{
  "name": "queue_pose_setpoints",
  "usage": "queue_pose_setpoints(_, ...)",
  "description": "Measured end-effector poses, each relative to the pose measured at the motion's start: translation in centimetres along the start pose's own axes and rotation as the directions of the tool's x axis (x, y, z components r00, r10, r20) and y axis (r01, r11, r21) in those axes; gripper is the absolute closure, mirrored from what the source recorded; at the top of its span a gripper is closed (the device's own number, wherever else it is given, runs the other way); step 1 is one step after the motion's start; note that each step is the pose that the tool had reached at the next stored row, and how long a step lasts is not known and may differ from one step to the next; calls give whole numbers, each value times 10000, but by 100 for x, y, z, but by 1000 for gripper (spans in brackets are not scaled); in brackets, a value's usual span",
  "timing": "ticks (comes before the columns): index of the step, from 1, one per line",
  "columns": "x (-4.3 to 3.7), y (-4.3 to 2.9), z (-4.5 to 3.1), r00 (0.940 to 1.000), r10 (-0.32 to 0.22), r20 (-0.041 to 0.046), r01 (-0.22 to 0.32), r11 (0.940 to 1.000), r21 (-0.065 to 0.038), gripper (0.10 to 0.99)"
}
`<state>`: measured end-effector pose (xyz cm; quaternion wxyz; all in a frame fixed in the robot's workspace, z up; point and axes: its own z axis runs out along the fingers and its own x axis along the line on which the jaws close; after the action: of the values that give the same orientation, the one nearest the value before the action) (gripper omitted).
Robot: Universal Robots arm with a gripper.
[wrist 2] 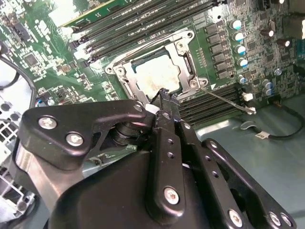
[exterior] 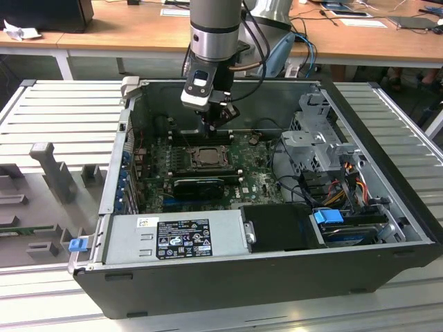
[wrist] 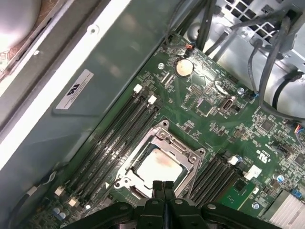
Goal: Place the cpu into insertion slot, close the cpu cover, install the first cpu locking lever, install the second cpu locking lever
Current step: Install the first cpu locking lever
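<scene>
The cpu (wrist: 157,167) is a pale square chip lying flat in the insertion slot (exterior: 208,158) on the green board. The cpu cover (wrist: 189,157), a dull-metal frame, lies down around the cpu (wrist 2: 155,76) in both wrist views. A thin wire locking lever (wrist 2: 224,99) sticks out from one corner of the cover (wrist 2: 185,71), slanting over the neighbouring memory slots. My gripper (exterior: 213,128) hangs just above the slot's far edge. Its black fingertips (wrist: 156,185) are pressed together with nothing between them, and my gripper (wrist 2: 164,95) sits at the socket's rim.
Long black memory slots (wrist: 112,138) flank the socket on both sides. A black ribbed card (exterior: 197,185) lies nearer the power supply (exterior: 173,238). A metal drive cage (exterior: 311,142) and cable bundles (exterior: 346,187) fill the exterior view's right. The case walls (exterior: 118,166) enclose everything.
</scene>
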<state>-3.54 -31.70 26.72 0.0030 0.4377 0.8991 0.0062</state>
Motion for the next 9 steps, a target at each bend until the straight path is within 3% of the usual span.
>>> queue_pose_setpoints(9,-1,1,0,9961,-880,-12,880,9961,0,980)
